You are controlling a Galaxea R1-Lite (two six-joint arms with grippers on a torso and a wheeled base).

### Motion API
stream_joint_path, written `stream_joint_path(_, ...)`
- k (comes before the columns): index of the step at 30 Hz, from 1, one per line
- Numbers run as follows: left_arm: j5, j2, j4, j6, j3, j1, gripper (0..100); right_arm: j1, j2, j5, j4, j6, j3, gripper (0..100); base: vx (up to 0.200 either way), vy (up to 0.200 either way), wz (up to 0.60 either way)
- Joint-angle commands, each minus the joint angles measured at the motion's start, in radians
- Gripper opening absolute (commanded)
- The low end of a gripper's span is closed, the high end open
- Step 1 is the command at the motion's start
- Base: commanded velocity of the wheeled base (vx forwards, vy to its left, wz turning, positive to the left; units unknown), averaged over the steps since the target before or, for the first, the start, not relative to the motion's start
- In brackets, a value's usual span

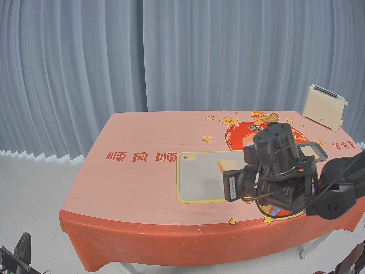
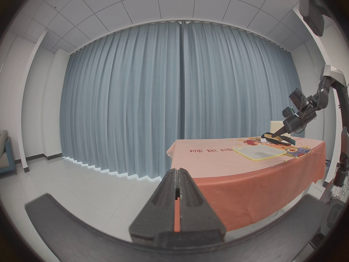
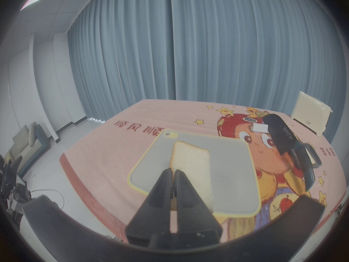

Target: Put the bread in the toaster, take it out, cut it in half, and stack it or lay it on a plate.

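A slice of bread (image 3: 194, 161) is held up above the grey, yellow-rimmed cutting board (image 3: 232, 171) in the middle of the table; it also appears in the head view as bread (image 1: 226, 164) above the board (image 1: 197, 179). My right gripper (image 3: 173, 173) is closed on the slice and holds it between its fingers. The cream toaster (image 1: 325, 107) stands at the table's far right corner. A dark plate (image 1: 317, 151) with a black knife (image 3: 281, 133) across it sits right of the board. My left gripper (image 2: 177, 177) is shut and holds nothing, low over the floor left of the table.
The pink printed tablecloth (image 1: 144, 179) hangs over the table's front edge. Bare cloth stretches left of the board. Grey curtains close off the back. My right arm (image 1: 334, 191) covers the table's front right part.
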Motion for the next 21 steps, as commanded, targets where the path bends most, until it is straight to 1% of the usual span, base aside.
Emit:
stream_joint_path(1, 0.001, -0.016, 0.0, -0.004, 0.016, 0.0, 0, -0.004, -0.157, 0.008, -0.005, 0.003, 0.129, 0, 0.0, 0.0, 0.0)
stream_joint_path(4, 0.001, -0.016, 0.0, -0.004, 0.016, 0.0, 0, -0.003, -0.192, 0.008, -0.004, -0.003, 0.149, 0, 0.0, 0.0, 0.0)
stream_joint_path(5, 0.001, -0.016, 0.0, -0.004, 0.016, 0.0, 0, 0.002, -0.2, 0.008, -0.004, 0.002, 0.152, 0, 0.0, 0.0, 0.0)
stream_joint_path(7, 0.001, -0.016, 0.0, -0.004, 0.016, 0.0, 0, 0.011, -0.209, -0.001, -0.004, 0.003, 0.162, 0, 0.0, 0.0, 0.0)
stream_joint_path(10, 0.001, -0.016, 0.0, -0.004, 0.016, 0.0, 0, 0.013, -0.211, -0.004, -0.005, -0.004, 0.185, 0, 0.0, 0.0, 0.0)
stream_joint_path(14, 0.001, -0.016, 0.0, -0.002, 0.016, 0.0, 0, 0.013, -0.214, -0.017, -0.005, 0.0, 0.201, 0, 0.0, 0.0, 0.0)
stream_joint_path(21, 0.001, -0.016, 0.0, -0.002, 0.016, 0.0, 0, 0.013, -0.212, -0.023, -0.005, -0.004, 0.228, 0, 0.0, 0.0, 0.0)
